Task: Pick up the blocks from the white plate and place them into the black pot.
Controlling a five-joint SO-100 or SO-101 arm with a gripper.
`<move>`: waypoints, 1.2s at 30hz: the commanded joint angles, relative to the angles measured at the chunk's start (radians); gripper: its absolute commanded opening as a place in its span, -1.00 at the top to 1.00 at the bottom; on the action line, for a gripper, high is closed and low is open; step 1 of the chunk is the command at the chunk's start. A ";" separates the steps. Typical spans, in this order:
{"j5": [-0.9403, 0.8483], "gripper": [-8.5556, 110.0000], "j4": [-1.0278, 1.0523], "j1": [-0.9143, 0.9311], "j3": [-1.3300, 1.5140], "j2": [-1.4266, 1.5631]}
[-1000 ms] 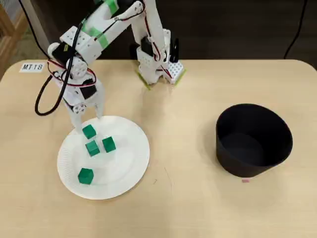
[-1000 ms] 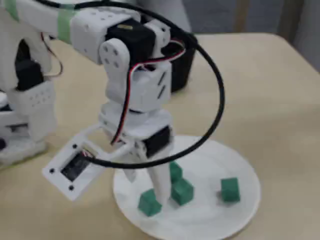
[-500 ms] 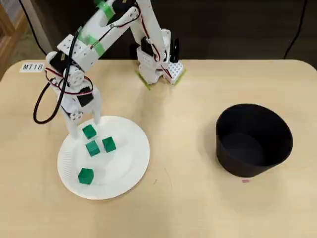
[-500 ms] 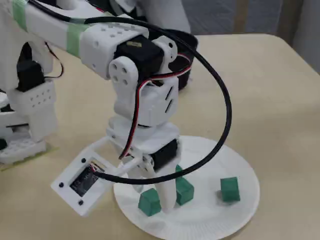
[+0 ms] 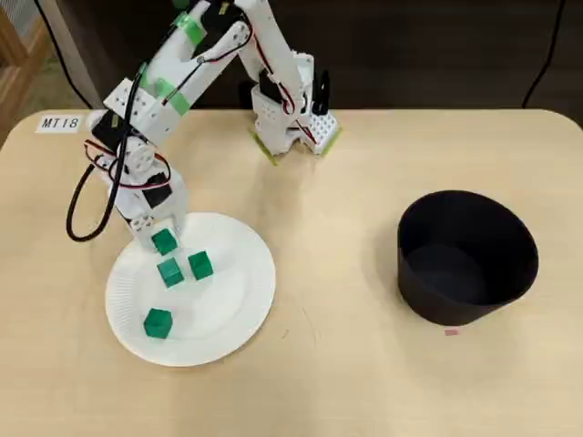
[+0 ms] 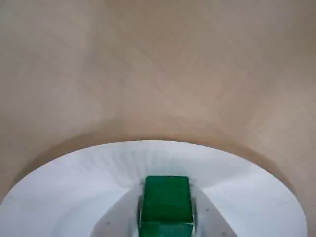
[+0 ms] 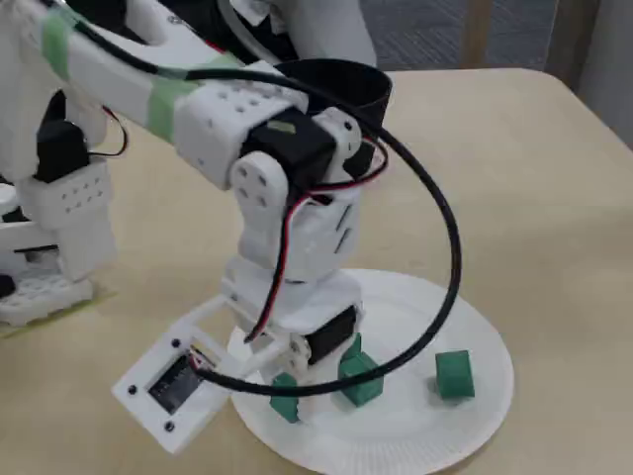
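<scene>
The table [image 5: 346,364] was a pale wood top, and the arm [image 5: 182,64] reached from its base at the far edge down to the left side. The black pot [image 5: 466,257] stood well apart on the right in the overhead view, and nothing showed inside it. The white plate [image 5: 228,309] lay near the left front, carrying all four blocks. Three blocks clustered toward the plate's far side, the fourth block [image 5: 158,322] nearer the front. The gripper [image 5: 162,238] was down on the farthest block [image 5: 165,241]; in the wrist view that block [image 6: 167,200] sat squarely between the fingers. I could not tell whether they had clamped it or only bracketed it. I judged this the first pick. Next it needed a firm squeeze, a straight lift clear of the neighbouring blocks, then a carry rightward to the pot.
</scene>
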 commanded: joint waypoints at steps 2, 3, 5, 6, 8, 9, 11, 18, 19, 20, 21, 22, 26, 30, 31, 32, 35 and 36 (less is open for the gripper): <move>-0.023 0.90 0.012 -0.017 -0.057 0.011; -0.028 0.90 0.012 -0.021 -0.061 0.023; -0.032 0.90 0.009 -0.031 -0.067 0.071; -0.029 0.90 0.008 -0.035 -0.071 0.107; -0.021 0.90 0.008 -0.051 -0.078 0.204; -0.017 0.90 0.008 -0.064 -0.084 0.262; -0.014 0.90 0.006 -0.107 -0.109 0.383; 0.015 0.90 0.038 -0.541 -0.126 0.667; 0.028 0.90 0.040 -0.626 -0.112 0.690; 0.032 0.90 0.032 -0.715 -0.100 0.709; 0.035 0.90 0.015 -0.802 -0.080 0.727; 0.038 0.90 -0.018 -0.884 -0.041 0.750; 0.060 0.90 -0.265 -1.134 0.265 0.888; 0.009 0.90 -0.351 -1.258 0.383 0.842; -0.003 0.90 -0.379 -1.276 0.394 0.828; -0.018 0.90 -0.399 -1.292 0.396 0.816; -0.043 0.90 -0.445 -1.325 0.397 0.767; -0.049 0.90 -0.468 -1.335 0.397 0.744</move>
